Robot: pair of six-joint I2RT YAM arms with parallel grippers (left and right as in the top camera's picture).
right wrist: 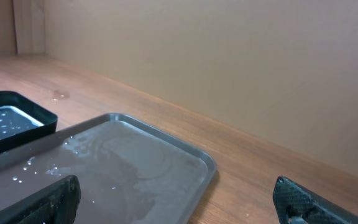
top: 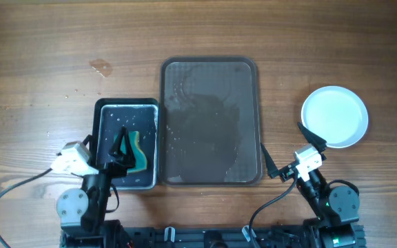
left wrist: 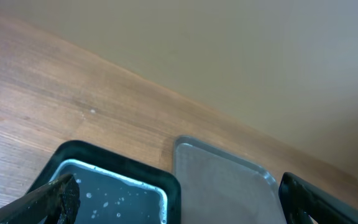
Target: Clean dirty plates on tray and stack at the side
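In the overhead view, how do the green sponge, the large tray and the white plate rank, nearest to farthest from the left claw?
1. Green sponge: partly under the left claw, in the small black tray.
2. Large tray: at the centre.
3. White plate: far to the right.

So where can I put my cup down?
The big tray is bare, only wet. Open table lies along the far edge and left of the black tray. Crowded: the black tray, with sponge and left tool over it.
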